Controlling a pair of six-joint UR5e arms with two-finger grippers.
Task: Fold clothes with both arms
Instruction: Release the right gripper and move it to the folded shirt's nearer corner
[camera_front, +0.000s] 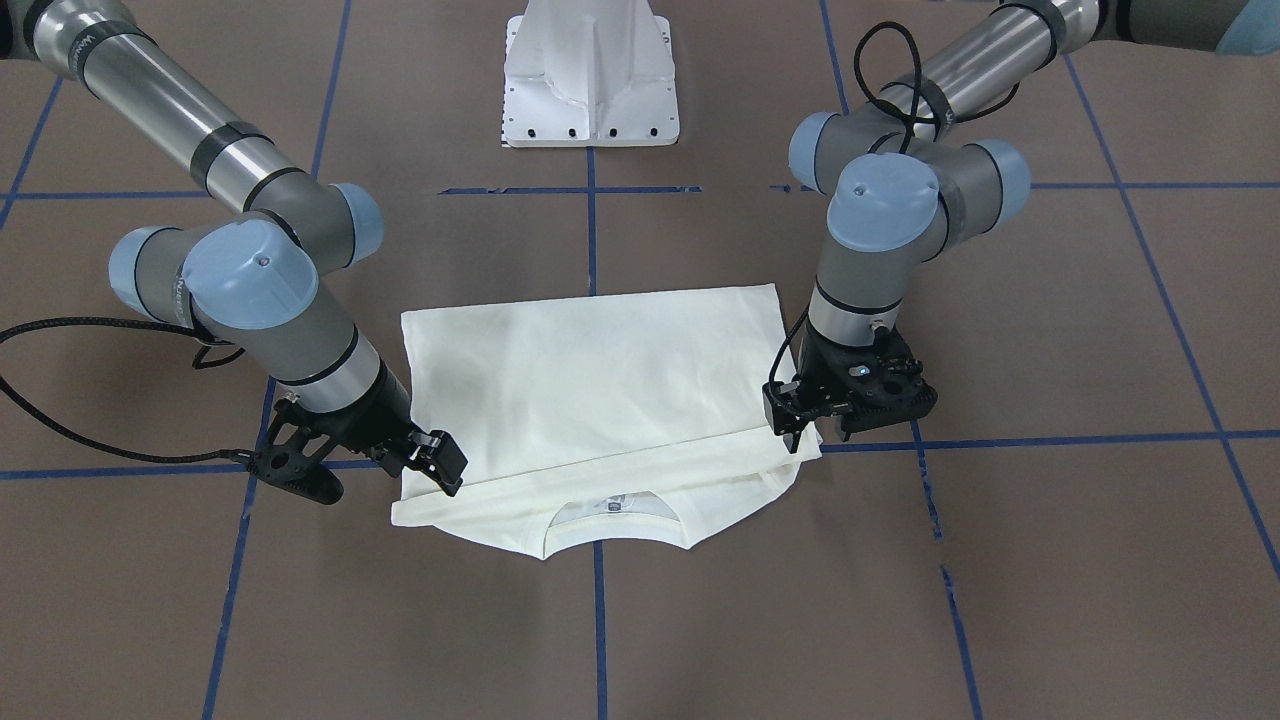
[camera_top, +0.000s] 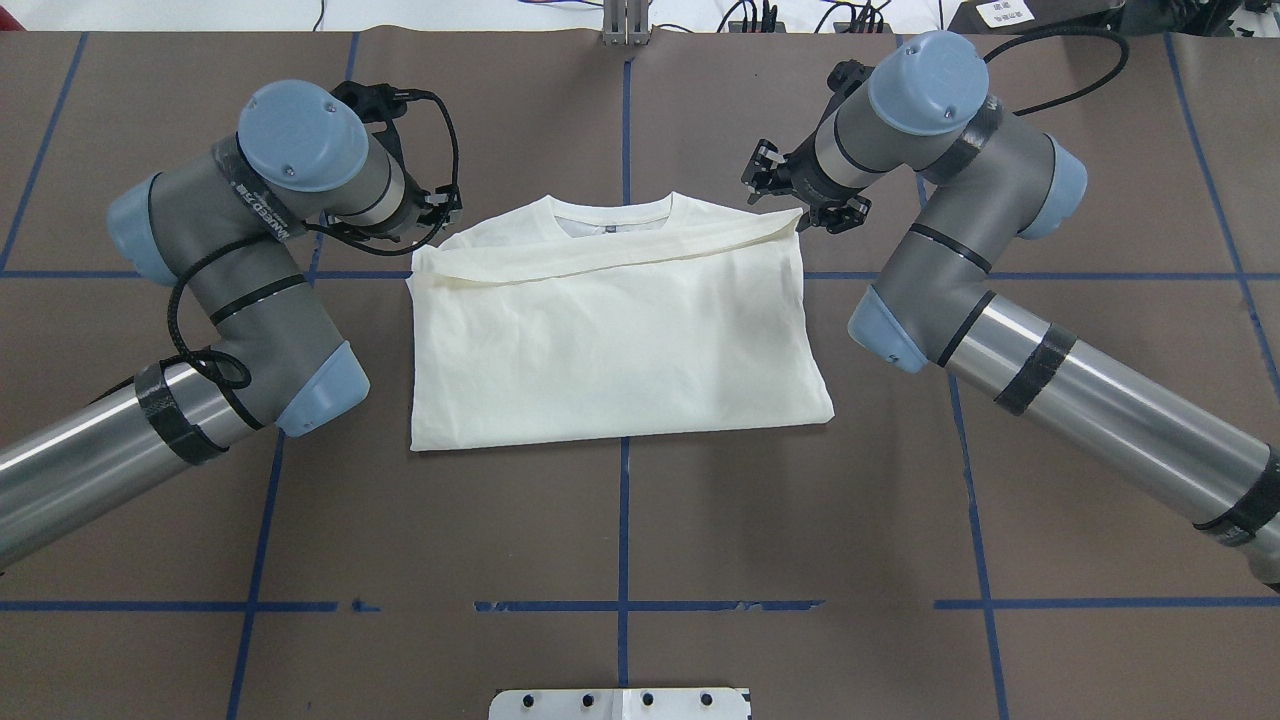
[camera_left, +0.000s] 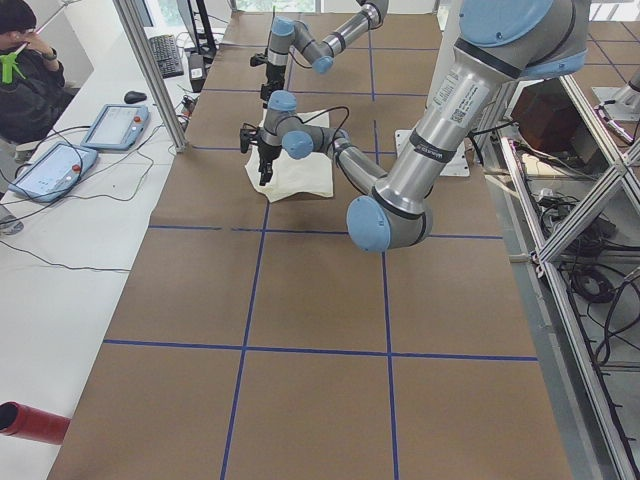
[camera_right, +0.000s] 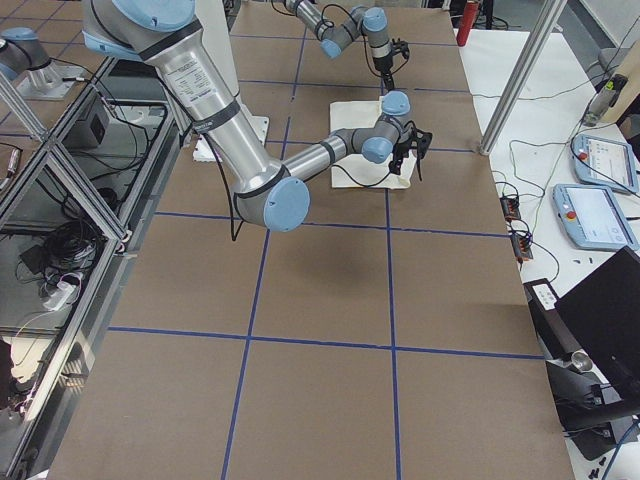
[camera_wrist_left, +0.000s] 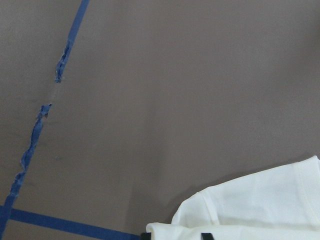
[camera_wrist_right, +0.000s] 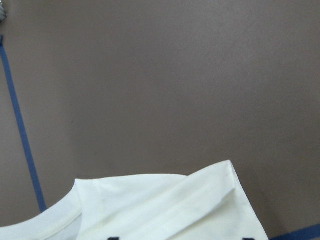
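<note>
The overhead view shows the pincer tips beyond the wrists, and the wrist views show them parted over the folded shirt (camera_front: 600, 380) on the table (camera_front: 1000, 580). Right pincer (camera_front: 385, 480) gapes wide, one finger above a hem corner; left pincer (camera_front: 815, 435) — narrower — stands released at the other corner

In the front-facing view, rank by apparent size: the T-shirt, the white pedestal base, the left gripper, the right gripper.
Largest to smallest:
1. cream T-shirt
2. white pedestal base, cropped at the top edge
3. left gripper and right gripper, which look about alike, so they are not ranked against each other
</note>
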